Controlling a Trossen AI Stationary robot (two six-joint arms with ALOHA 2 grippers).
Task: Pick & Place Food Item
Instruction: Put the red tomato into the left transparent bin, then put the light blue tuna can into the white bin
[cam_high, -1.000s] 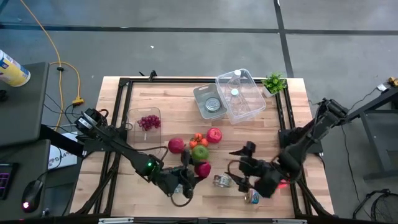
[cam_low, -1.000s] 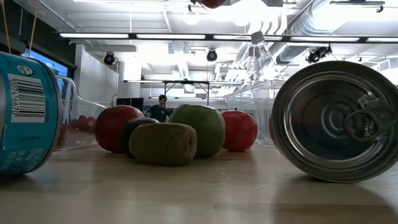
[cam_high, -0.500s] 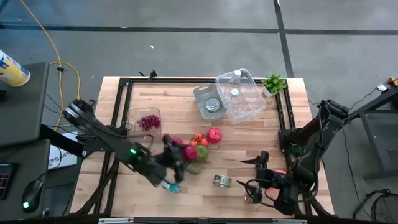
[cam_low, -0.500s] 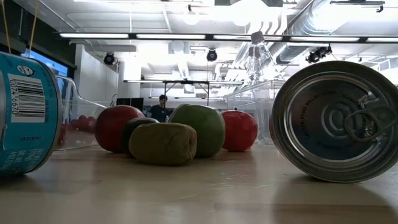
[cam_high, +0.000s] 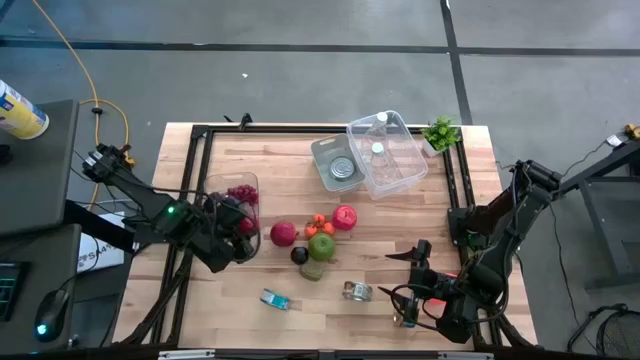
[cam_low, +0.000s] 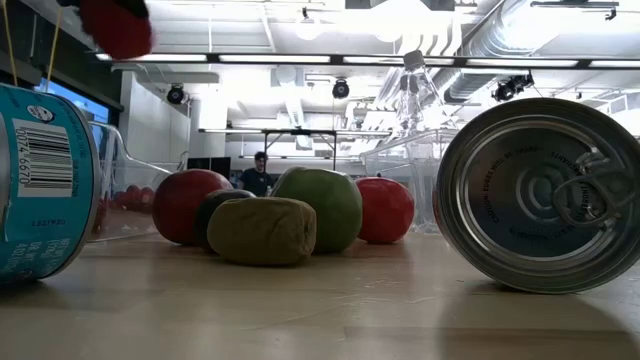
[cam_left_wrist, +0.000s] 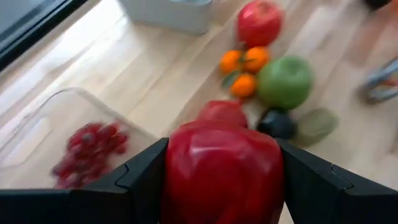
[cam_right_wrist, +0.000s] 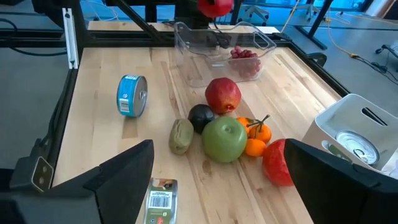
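High view, my left pincer: my left pincer (cam_high: 236, 228) was clenched on the red fruit (cam_high: 243, 226) and hung over the clear tray (cam_high: 218, 189) at the table's left side, at the tray's near end.
High view, grapes: the grapes (cam_high: 240, 195) lay in the tray just beyond my pincer, so the free space was under and before me, I judged.
High view, right pincer: my right pincer (cam_high: 415, 290) waited released at the near right part of the table, beside a lying can (cam_high: 356, 291); it had no part in this step.
Low view, fruit: the red fruit (cam_low: 117, 27) showed high in the air, well above the table, so I judged that I should go down more before letting go.
Low view, tray wall: the tray wall (cam_low: 122, 160) stood well below the fruit; the fruit should pass inside it, not on its edge.
Left wrist view, grip: the red fruit (cam_left_wrist: 221, 168) filled the gap between my two fingers (cam_left_wrist: 143, 182), held on both sides.
Left wrist view, target: the tray (cam_left_wrist: 43, 132) with grapes (cam_left_wrist: 88, 146) was ahead of me and to one side.
Right wrist view, check: the red fruit (cam_right_wrist: 215, 6) hung above the tray (cam_right_wrist: 214, 45), far from this pincer.
Advice to myself: lower slowly, keep clear of the grapes, open only when the fruit is low in the tray, because a round fruit could roll.
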